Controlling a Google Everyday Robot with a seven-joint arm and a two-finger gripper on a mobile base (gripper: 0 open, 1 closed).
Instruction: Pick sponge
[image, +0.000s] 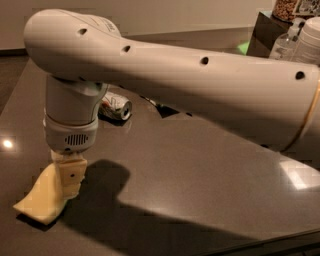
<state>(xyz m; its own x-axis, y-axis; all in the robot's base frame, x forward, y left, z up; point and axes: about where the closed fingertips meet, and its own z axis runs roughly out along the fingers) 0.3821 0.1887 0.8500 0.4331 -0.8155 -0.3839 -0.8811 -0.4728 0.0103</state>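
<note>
The sponge (39, 201) is a pale yellow foam slab with wavy edges, lying flat near the front left corner of the dark table (200, 170). My gripper (70, 186) hangs at a tilt from the white wrist (72, 117) and overlaps the sponge's right edge, low and close to the tabletop. Its cream-yellow tip with a dark hole covers part of the sponge. Whether it touches or holds the sponge does not show. My big white arm (200, 80) crosses the whole view from the right.
A soda can (116, 107) lies on its side behind the wrist. At the back right stand a dark box (265, 32), a clear bottle (286, 44) and a white jar (310, 35). The table's front edge runs along the lower right.
</note>
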